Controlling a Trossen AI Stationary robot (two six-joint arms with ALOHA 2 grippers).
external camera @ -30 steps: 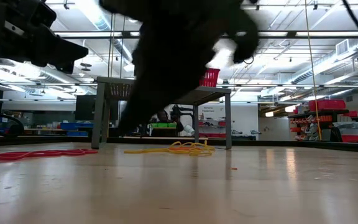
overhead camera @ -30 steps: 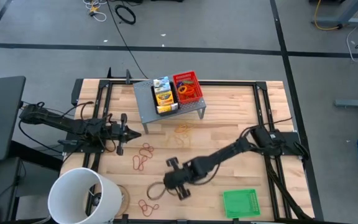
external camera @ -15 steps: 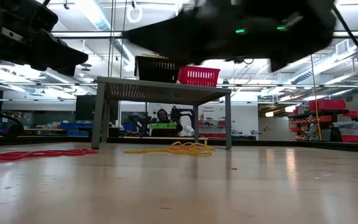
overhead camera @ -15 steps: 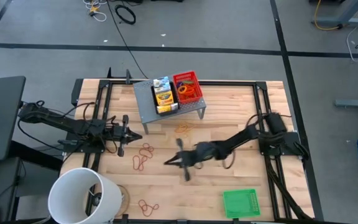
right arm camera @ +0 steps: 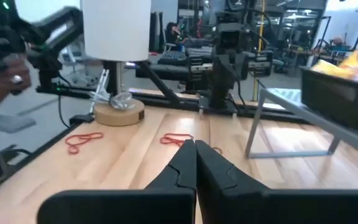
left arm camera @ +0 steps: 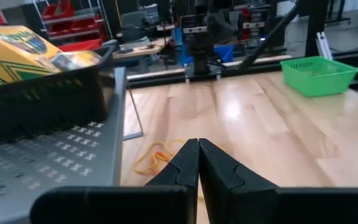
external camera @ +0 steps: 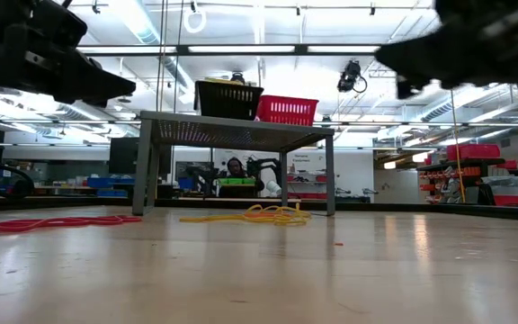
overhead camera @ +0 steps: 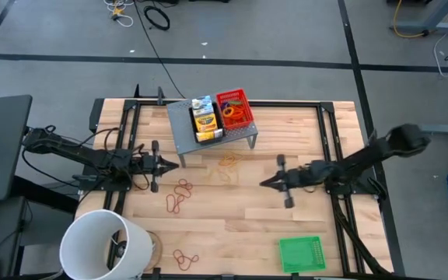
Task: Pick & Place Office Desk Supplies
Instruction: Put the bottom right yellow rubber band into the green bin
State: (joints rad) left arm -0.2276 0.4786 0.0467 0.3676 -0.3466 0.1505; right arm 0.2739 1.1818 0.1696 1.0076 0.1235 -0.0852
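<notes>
Left gripper (left arm camera: 198, 163) is pointing, fingers pressed together, toward tan-orange rubber bands (left arm camera: 155, 158) lying at eleven o'clock beside the grey riser (left arm camera: 55, 165).

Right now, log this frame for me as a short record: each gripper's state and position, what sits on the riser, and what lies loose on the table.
left gripper: shut, empty, left of table, pointing inward
right gripper: shut, empty, right of centre, facing the left one
grey metal riser: far centre; carries black mesh tray with crayon box and red mesh tray
rubber bands: red ones scattered front-left; orange ones beside riser
green mesh tray: front right
white bucket: front-left corner
</notes>
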